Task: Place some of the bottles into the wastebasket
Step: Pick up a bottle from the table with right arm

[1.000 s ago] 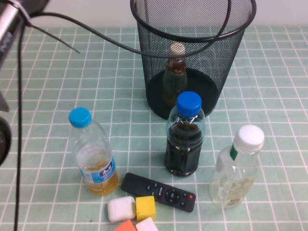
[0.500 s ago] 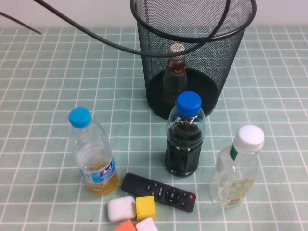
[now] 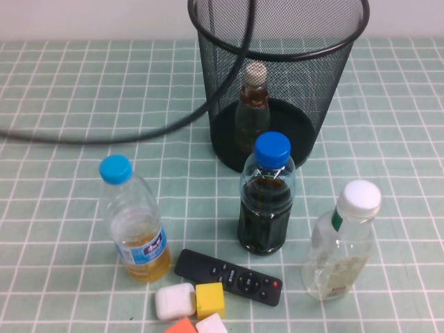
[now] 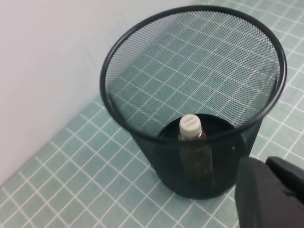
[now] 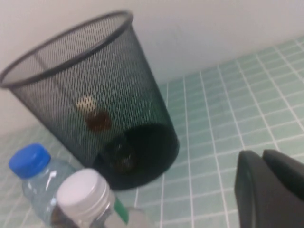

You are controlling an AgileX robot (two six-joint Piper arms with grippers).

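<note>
- One small bottle (image 3: 254, 104), beige-capped with a brownish neck, was seen standing upright inside the bin (image 3: 277, 41), on its solid black base.
- The bin was placed at the far edge of the desk (image 3: 83, 90), about midway along it.
- The large bottle (image 3: 342, 243), white-capped with a green label, was left standing on the desk toward the near right corner, outside the bin and well apart from it.
- A dark bottle (image 3: 266, 198) with a blue cap was found just in front of the bin, between the bin and the near edge.
- A yellow bottle (image 3: 133, 222), also blue-capped, was set toward the near left, apart from the others.
- A black remote (image 3: 229, 277) was laid at the near edge between the yellow and dark bottles, with a white case (image 3: 174, 301) and a yellow cube (image 3: 209, 299) just beside it.
- A black cable (image 3: 139, 132) was seen crossing the desk from the left edge up over the bin's rim.
- The left gripper (image 4: 270, 192) was held above the desk beside the bin, looking down into it; nothing was grasped, and whether its fingers were spread or closed cannot be told.
- The right gripper (image 5: 268, 190) was held near the bin on its right side, to the right of the large bottle; its finger state likewise cannot be told.
</note>
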